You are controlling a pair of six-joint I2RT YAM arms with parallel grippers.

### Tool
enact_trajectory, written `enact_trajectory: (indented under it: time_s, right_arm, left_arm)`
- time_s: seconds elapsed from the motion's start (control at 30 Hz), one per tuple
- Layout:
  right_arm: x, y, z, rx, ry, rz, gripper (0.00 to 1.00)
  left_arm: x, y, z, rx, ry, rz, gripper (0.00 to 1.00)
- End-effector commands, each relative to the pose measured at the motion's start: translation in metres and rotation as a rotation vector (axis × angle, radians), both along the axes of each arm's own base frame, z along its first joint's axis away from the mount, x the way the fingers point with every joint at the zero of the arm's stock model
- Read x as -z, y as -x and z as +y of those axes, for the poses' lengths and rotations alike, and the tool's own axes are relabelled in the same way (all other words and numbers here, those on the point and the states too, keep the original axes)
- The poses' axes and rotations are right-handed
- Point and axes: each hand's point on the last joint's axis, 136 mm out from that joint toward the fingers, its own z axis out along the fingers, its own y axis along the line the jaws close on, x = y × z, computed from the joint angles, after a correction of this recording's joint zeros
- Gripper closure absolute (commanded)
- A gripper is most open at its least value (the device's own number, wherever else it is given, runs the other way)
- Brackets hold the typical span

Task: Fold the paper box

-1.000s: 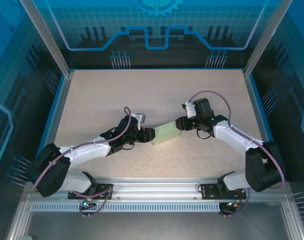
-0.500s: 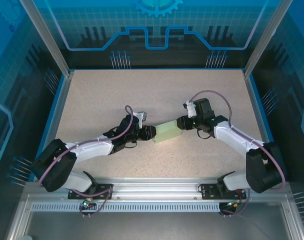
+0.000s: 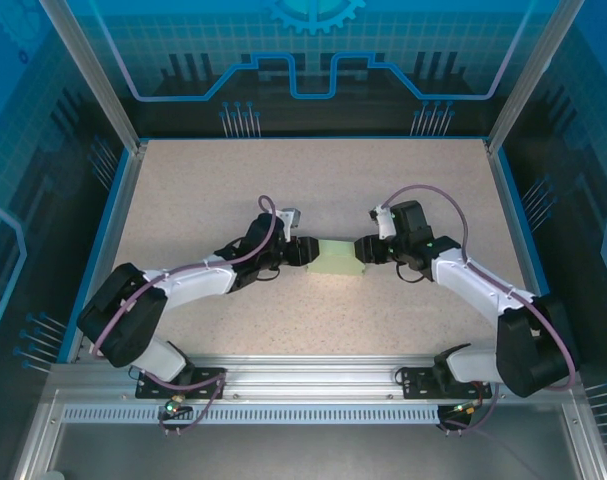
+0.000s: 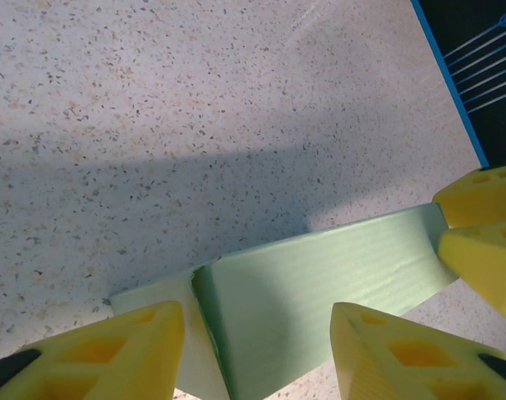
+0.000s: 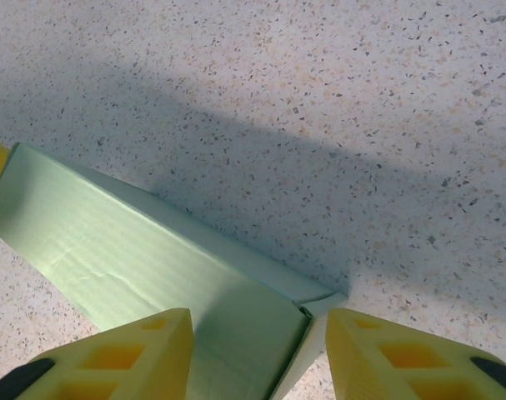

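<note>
Now paper box (image 3: 339,257) is level, counter (image 3: 233,190) beneath it, no longer skewed; left fingers (image 4: 111,346) and right fingers (image 5: 111,350) apart astride its ends, grip unclear. Lined up for closing the ends.

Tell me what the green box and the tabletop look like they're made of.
The paper box: likely thin matte cardboard, given sharp creases and faint ribbed grain. The table: perhaps laminate or composite, matte, judging by its even beige speckle.

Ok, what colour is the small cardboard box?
The cardboard box is pale mint green; best in right wrist view.
</note>
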Motion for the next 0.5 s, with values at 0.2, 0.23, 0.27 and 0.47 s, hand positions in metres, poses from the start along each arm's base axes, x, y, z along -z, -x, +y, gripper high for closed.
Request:
enact_trajectory:
  time_s: [0.2,0.23,0.27,0.47]
  right_arm:
    - [-0.005,0.011,-0.002,-0.005,-0.036,0.04,0.46]
    - [-0.004,0.012,-0.002,-0.006,-0.035,0.046,0.46]
    - [-0.002,0.014,-0.002,-0.007,-0.034,0.053,0.46]
    - [0.005,0.018,0.001,-0.01,-0.062,0.072,0.47]
  left_arm:
    - [-0.012,0.003,0.006,0.014,-0.044,-0.031,0.36]
    - [-0.011,0.004,0.006,0.019,-0.041,-0.026,0.35]
    - [-0.01,0.005,0.005,0.024,-0.036,-0.018,0.36]
    - [-0.006,0.006,-0.003,0.058,-0.023,-0.002,0.43]
